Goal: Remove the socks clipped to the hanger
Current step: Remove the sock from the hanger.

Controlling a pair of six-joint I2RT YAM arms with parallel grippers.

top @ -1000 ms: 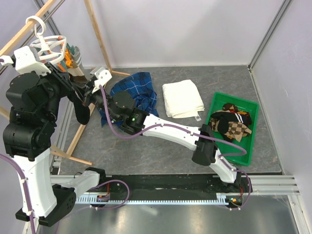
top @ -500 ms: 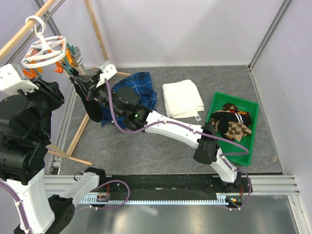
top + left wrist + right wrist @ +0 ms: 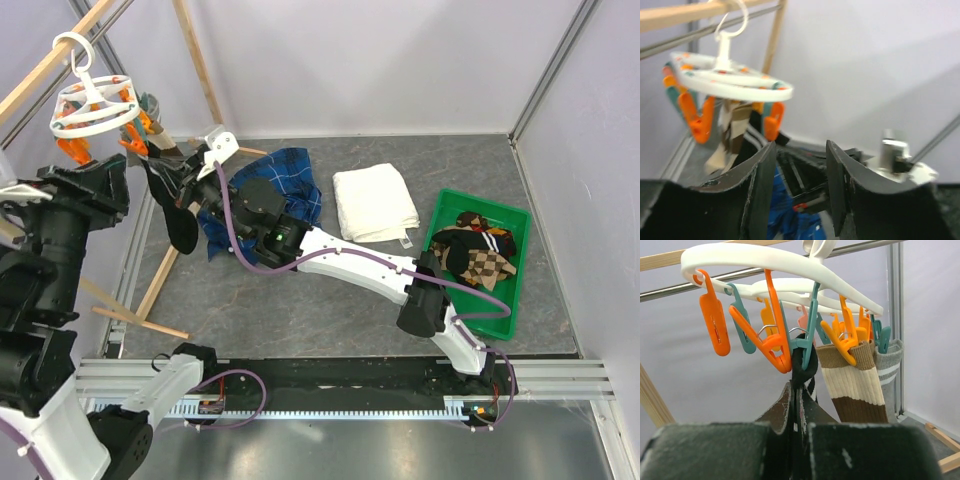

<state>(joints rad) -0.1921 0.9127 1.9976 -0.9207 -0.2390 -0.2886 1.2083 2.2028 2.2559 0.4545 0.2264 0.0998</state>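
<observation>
Backing away from the hanger [image 3: 765, 260], the left gripper [image 3: 800, 167] now has its jaws apart and empty. The right gripper [image 3: 797, 405] is clamped on a black sock [image 3: 804, 365] that is apparently still under a teal pin [image 3: 809, 325]; a downward pull should free it. A striped sock [image 3: 852, 385] and a grey sock [image 3: 890, 365] hang close alongside. The bin [image 3: 492, 303] sits far right.

hanger [image 3: 730, 80] blurred (left wrist), socks [image 3: 736, 134] seemingly indistinct
</observation>
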